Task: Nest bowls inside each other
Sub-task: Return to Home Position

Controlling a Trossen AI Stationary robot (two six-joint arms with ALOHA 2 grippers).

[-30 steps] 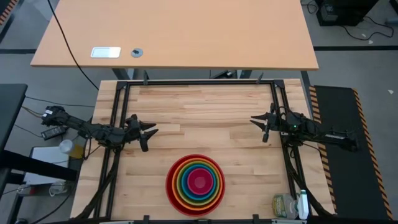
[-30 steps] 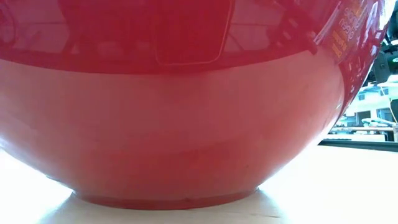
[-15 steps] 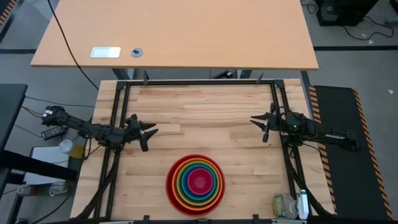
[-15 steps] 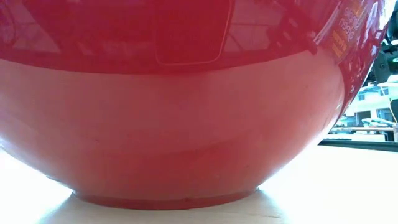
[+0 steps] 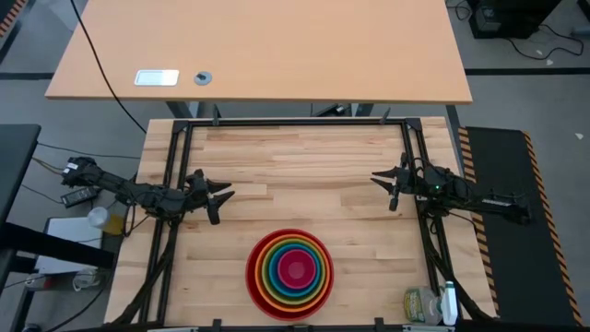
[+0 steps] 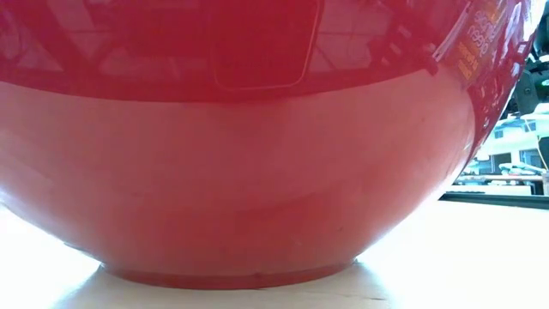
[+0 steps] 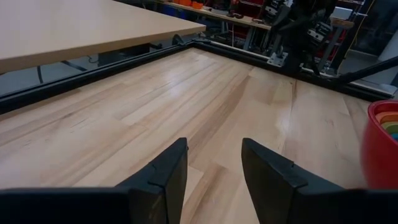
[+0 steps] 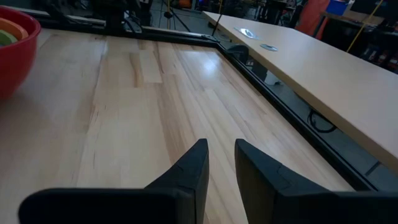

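Note:
The bowls [image 5: 289, 271] stand nested in one stack near the table's near edge, in the middle: red outermost, then orange, lime green and blue rings, with magenta pink at the centre. The red bowl [image 6: 240, 154] rests on its base ring and fills the low view. Its wall also shows in the left wrist view [image 7: 380, 146] and the right wrist view [image 8: 12, 53]. My left gripper [image 5: 221, 198] hovers at the table's left side, open and empty [image 7: 213, 146]. My right gripper [image 5: 380, 189] hovers at the right side, open a little, with nothing between its fingers [image 8: 221, 144].
A black frame rail [image 5: 295, 122] runs round the wooden table top. Beyond the far edge stands a tan desk [image 5: 258, 55]. Bottles [image 5: 429, 304] sit at the near right corner. Bare wood lies between the two grippers and the bowl stack.

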